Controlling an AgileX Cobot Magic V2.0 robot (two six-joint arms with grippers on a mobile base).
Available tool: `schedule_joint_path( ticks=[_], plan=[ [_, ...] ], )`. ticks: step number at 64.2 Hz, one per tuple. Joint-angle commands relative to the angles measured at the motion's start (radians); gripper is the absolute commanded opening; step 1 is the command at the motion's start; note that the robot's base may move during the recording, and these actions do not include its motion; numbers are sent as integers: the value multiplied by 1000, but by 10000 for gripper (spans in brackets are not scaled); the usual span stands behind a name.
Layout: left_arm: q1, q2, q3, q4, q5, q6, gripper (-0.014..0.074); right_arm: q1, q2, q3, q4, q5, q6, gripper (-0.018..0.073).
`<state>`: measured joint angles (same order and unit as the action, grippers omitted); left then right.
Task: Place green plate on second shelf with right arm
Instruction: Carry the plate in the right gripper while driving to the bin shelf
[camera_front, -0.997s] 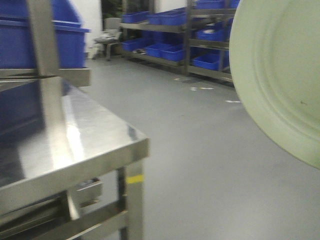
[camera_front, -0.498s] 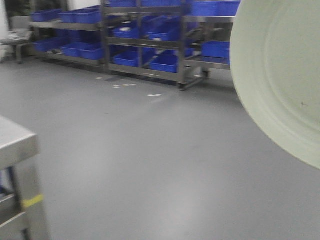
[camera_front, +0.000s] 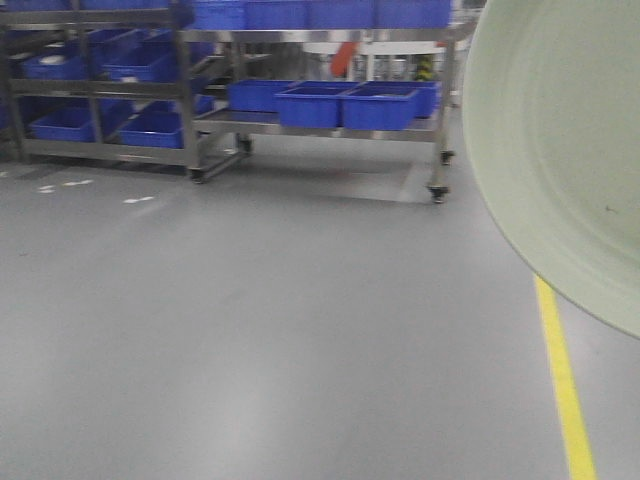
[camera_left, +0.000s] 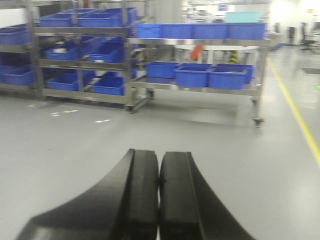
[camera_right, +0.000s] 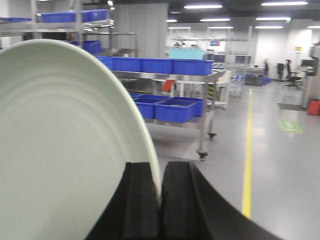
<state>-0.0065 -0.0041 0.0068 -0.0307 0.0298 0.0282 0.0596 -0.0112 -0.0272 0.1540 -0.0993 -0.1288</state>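
The green plate (camera_front: 565, 150) fills the right edge of the front view, held on edge in the air, with faint rings and a small dark speck. In the right wrist view the green plate (camera_right: 60, 145) covers the left half, and my right gripper (camera_right: 160, 167) is shut on its rim, one black finger on each side. My left gripper (camera_left: 159, 156) is shut with nothing between its fingers and hangs over bare grey floor. The shelf named in the task cannot be told apart among the racks in view.
Steel racks (camera_front: 190, 95) holding several blue bins (camera_front: 330, 105) stand across the far side of the grey floor. A wheeled rack's castor (camera_front: 436, 192) rests near a yellow floor line (camera_front: 565, 385). More racks with bins (camera_right: 150, 65) show in the right wrist view.
The whole view has swung to the right: the steel table at left has gone out of view and the racks slid leftward. The plate keeps its place in the front view.
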Motion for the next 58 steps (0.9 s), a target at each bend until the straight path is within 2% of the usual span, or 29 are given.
schedule_joint_path(
  ticks=[1,58],
  plan=[
    [-2,-17,40,-3,-89,-2,130,-8,-18,-33,10,-109,0,59],
    [-2,-17,40,-3,-89,-2,130,-8,-18,-33,10,-109,0,59]
  ],
)
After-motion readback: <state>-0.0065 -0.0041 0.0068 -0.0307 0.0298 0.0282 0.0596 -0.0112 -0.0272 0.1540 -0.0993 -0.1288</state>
